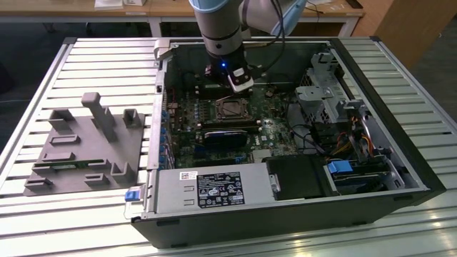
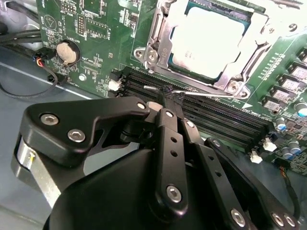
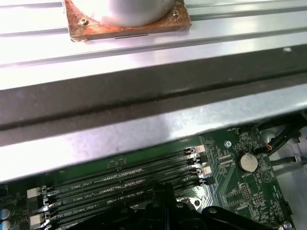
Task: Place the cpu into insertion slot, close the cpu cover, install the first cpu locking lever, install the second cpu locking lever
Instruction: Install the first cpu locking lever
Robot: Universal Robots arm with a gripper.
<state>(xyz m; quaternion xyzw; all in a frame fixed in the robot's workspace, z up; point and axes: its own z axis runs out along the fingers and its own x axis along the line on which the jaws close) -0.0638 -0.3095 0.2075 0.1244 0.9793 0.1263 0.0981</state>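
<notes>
Slatted table (image 1: 43, 69), open case (image 1: 286, 227), cpu (image 2: 206, 43) inside, desks (image 1: 171, 8) behind

Printed matter, PC case interior:
- Power-supply label (image 1: 220, 194): black w/ white print and approval-type marks; too small to read
- Barcode sticker (image 1: 189, 175), white, on the silver box top just beside that label; unreadable
- Circuit board (image 2: 96, 52): white triangle sign (image 2: 49, 20); second white triangle mark (image 2: 247, 104) near corner of the cpu cover (image 2: 162, 36)
- Memory slots (image 3: 120, 184): white lettering alongside, wording unclear

PSU (image 1: 214, 190), coin batt (image 2: 66, 51), RAM slots (image 2: 216, 117)
</notes>
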